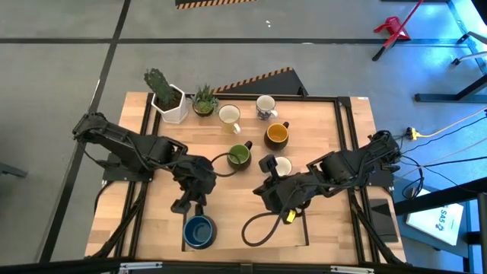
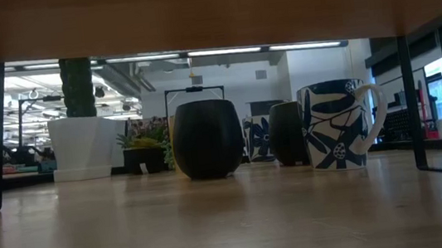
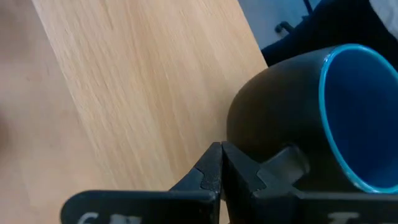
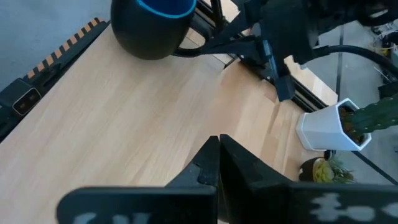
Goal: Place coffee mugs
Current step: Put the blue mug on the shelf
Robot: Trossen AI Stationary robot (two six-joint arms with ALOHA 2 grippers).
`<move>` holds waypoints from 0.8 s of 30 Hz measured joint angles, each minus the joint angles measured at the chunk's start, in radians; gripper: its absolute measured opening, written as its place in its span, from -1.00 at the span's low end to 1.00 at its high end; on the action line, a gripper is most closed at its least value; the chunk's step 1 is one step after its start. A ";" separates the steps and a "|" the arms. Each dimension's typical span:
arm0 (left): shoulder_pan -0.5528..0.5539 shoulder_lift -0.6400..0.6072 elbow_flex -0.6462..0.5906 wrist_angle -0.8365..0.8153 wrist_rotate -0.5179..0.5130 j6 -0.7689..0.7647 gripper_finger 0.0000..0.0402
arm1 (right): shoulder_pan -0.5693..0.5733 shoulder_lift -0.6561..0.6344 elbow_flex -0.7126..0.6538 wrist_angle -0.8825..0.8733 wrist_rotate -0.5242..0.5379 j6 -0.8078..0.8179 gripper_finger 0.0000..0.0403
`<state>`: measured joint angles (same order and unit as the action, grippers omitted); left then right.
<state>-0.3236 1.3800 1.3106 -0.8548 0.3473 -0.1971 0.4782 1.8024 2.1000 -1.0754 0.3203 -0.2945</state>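
A blue mug (image 1: pixel 199 230), dark outside and blue inside, stands on its base near the table's front edge. My left gripper (image 1: pixel 188 204) is shut just beyond it; its fingers (image 3: pixel 211 171) lie beside the mug's wall (image 3: pixel 261 118). My right gripper (image 1: pixel 260 189) hovers shut at mid-table with nothing in it (image 4: pixel 217 163). Behind it stand a cream-white mug (image 1: pixel 282 165), a green mug (image 1: pixel 240 155), an orange-yellow mug (image 1: pixel 276 135), another cream-white mug (image 1: pixel 230 116) and a white mug with blue pattern (image 1: pixel 265 106) (image 2: pixel 334 124). My left gripper's shut fingers lie close against the blue mug's dark outer wall (image 3: pixel 249 146), coming at it slanting down from the table's far side. Whether they touch the wall I cannot tell. Nothing sits between the fingers, and the mug stands upright on a raised wooden shelf.
A white pot with a cactus (image 1: pixel 169 100) and a small pot with a spiky plant (image 1: pixel 204 102) stand at the far left. A black cable loop (image 1: pixel 259 228) lies near the front edge. Bare wood (image 1: pixel 152 205) spreads at the left, under the left arm.
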 joint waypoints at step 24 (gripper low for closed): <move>-0.128 0.000 0.000 -0.036 -0.080 -0.238 -1.00 | 0.000 0.015 0.000 0.028 -0.045 0.015 -1.00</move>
<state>-0.4520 1.3800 1.3106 -0.8909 0.2673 -0.4352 0.4782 1.8169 2.1002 -1.0474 0.2758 -0.2798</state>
